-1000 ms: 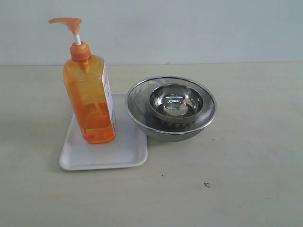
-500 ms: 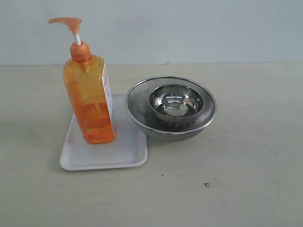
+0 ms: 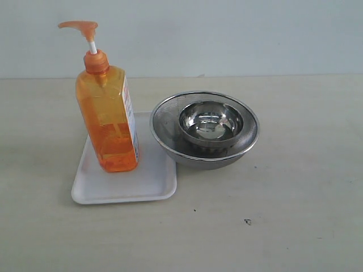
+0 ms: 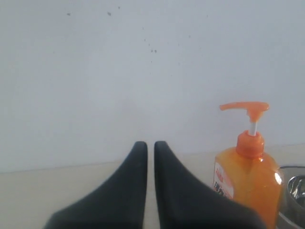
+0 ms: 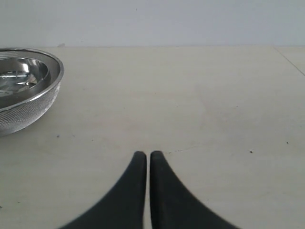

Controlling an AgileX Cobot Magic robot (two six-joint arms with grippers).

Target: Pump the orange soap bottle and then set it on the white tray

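The orange soap bottle (image 3: 108,116) stands upright on the white tray (image 3: 150,184) at the table's left, its pump head up on the white stem. Neither arm shows in the exterior view. In the left wrist view my left gripper (image 4: 150,144) is shut with nothing between its black fingers; the orange soap bottle (image 4: 248,183) stands well apart from it, off to one side. My right gripper (image 5: 145,154) is shut too, empty, over bare table. The tray is out of view in both wrist views.
A steel mesh bowl (image 3: 205,153) with a smaller steel bowl (image 3: 211,123) inside it stands right beside the tray. The mesh bowl (image 5: 28,102) also shows in the right wrist view. A pale wall runs behind the table.
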